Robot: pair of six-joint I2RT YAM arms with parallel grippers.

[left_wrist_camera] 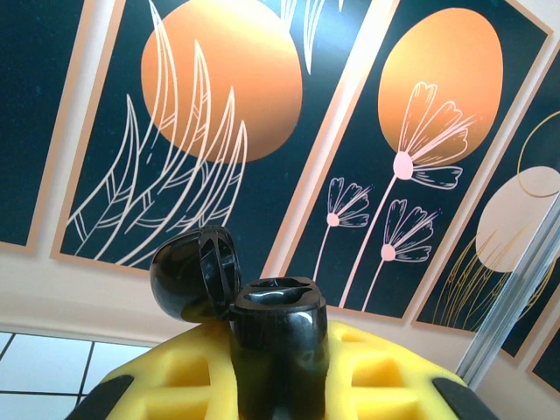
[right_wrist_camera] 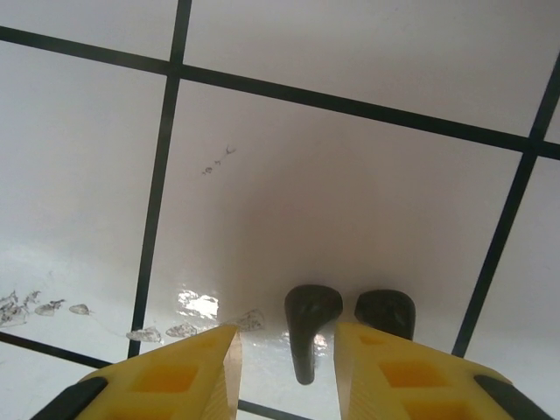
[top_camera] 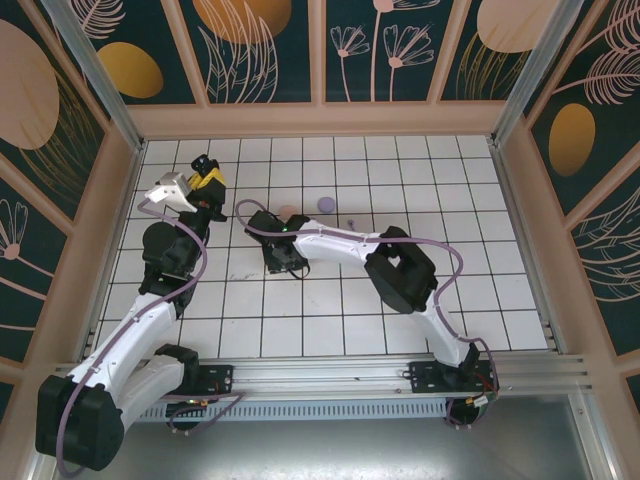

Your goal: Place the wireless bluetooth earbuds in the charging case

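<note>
White tiled table, floral walls

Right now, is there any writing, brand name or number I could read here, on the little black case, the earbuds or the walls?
None: no readable text in any view.
The black charging case, lid open in the left gripper: no lettering visible.
The black earbuds on the tiled table: no marks.
The wall panels: only painted flowers and leaves.
</note>
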